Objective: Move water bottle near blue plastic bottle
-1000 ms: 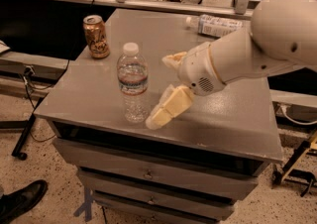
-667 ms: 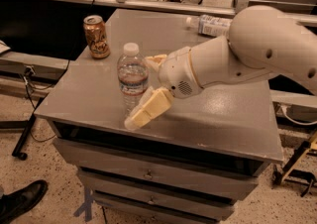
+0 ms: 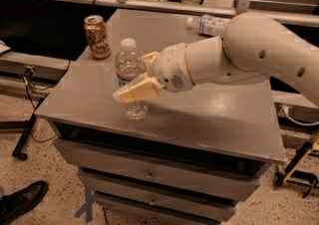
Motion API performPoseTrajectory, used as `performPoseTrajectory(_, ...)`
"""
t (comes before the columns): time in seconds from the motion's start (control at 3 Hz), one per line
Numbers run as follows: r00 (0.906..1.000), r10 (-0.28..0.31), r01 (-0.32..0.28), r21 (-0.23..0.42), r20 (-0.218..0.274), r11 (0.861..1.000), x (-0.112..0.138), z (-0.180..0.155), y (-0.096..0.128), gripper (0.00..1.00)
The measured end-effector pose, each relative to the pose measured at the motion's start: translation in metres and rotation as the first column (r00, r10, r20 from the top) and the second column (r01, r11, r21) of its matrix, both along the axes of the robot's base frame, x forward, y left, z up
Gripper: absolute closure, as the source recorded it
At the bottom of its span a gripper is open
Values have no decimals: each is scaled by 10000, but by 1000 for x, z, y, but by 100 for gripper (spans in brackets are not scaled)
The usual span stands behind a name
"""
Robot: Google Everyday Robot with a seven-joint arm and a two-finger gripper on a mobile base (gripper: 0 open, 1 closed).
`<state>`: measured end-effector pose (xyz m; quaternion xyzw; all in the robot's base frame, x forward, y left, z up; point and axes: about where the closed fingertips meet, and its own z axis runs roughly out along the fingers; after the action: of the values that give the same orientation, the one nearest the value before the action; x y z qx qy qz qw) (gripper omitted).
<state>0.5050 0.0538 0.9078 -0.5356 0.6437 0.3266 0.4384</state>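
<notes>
Nearest me, a grey drawer cabinet's flat top is the surface [image 3: 214, 119]. Near its front left corner the clear ribbed plastic water bottle [image 3: 127, 67], white-capped, stands upright. My cream two-finger claw [image 3: 130, 75] straddles it with its fingers apart, one crossing in front and one behind; I see no firm clamp yet. Behind it, by the left edge, stands a bronze drink can [image 3: 97, 36]. Farthest, at the back edge, the pale blue-and-white labelled plastic bottle [image 3: 209, 24] lies on its side, well apart. I judge this the grasping step; next comes closing, lifting and carrying it back and to the right.
</notes>
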Motion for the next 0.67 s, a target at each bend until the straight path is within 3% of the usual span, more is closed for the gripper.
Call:
performPoseTrajectory(0.33,9958,-624,624,21,672,9980,25,30,-25,63)
performPoseTrajectory(0.67,9712,-1546,1654,-458,1815,9852,46,89,-74,85)
